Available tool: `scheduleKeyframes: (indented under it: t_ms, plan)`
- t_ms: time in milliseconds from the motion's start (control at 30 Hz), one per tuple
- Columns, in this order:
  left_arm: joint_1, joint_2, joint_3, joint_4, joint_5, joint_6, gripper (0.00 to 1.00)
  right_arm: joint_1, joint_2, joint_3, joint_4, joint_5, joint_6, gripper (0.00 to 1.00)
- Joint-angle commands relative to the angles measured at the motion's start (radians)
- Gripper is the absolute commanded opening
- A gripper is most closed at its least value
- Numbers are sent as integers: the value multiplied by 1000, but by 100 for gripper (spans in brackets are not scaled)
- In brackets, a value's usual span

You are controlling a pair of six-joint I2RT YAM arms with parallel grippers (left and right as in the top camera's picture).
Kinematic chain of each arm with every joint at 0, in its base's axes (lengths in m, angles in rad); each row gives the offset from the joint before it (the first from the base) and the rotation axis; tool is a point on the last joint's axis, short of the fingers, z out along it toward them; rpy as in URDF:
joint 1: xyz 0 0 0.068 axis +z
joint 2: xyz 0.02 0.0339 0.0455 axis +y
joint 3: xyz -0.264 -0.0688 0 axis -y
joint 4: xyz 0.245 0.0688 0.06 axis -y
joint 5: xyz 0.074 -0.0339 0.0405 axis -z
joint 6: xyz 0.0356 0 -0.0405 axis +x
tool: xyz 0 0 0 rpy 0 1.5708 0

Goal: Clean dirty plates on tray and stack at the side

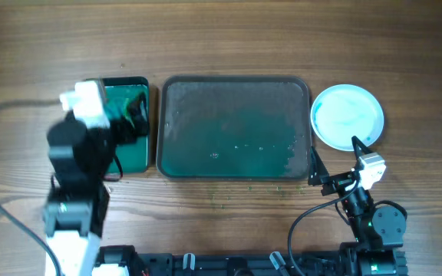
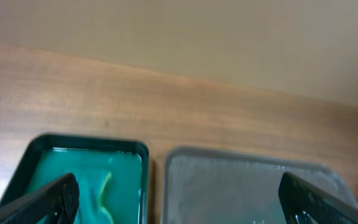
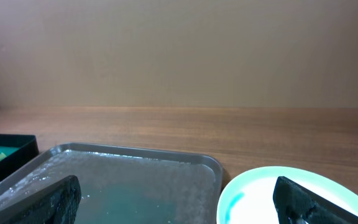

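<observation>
White plates (image 1: 347,116) just right of smeared tray (image 1: 236,115). Left end effector (image 2: 179,208) spread wide, empty, over green tray (image 2: 92,144); right end effector (image 3: 179,208) likewise, but over bare table.

at table centre: tray (image 1: 236,126), long side running left-right. nothing on it but wet film. just left of it, parallel, narrow gap between, not touching: smaller tray (image 1: 133,157). right of the tray, off it and on the table (image 1: 221,38): plates (image 1: 347,115), level with the tray's far right corner, rim just beside the tray rim, contact unclear. count in that pile not readable. above the smaller tray, over its far half: left gripper (image 1: 133,119). in front of the plates, off the tray's front right corner, over bare table: right gripper (image 1: 336,161).
</observation>
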Motion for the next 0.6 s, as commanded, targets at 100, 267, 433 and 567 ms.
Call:
scheduleKeyframes:
  t_ms: [100,267,433,567]
  plan:
    - [5,-297,-335,200,22,21,100,5,-11,-2,2,13,10,100]
    - [5,-507,-490,207,21,32,100,5,-11,-2,2,13,10,100]
    - [5,-634,-585,209,14,36,100,5,-11,-2,2,13,10,100]
    - [4,-692,-641,215,-26,36,100,5,-11,-2,2,13,10,100]
